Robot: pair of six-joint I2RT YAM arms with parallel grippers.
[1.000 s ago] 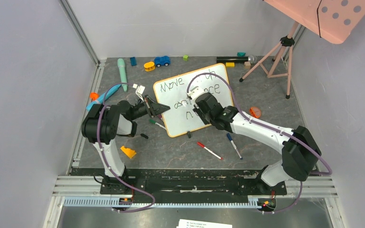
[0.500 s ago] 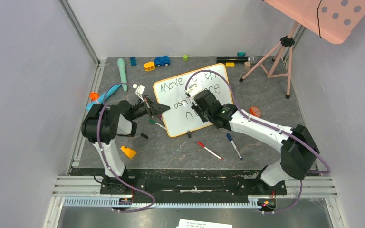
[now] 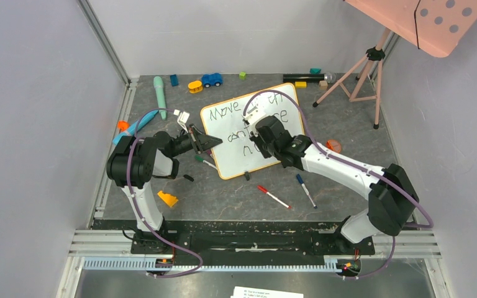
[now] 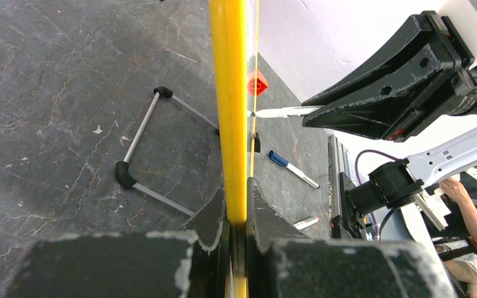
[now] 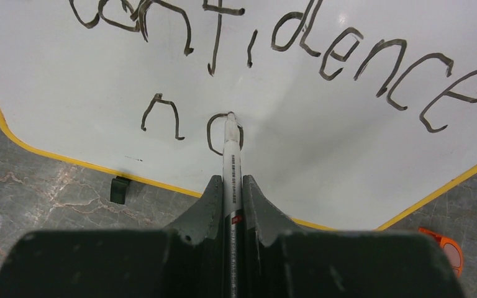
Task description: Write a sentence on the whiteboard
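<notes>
Orange-framed whiteboard (image 5: 348, 161), pinched at nine o'clock by our left gripper (image 4: 236, 202); our right gripper (image 5: 229, 186) clamps a marker (image 5: 230, 149) on it. Pressing hard, we might shift it, warping the sentence (image 5: 298, 40).

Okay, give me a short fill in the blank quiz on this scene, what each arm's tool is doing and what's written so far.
1. The right tool is shut on a marker whose tip sits on the letter ____, just right of the n.
2. The left tool is shut on the orange frame of the ____.
3. In the sentence, the row directly above the marker's tip reads ____.

Missing words: o; whiteboard; confidence.
</notes>
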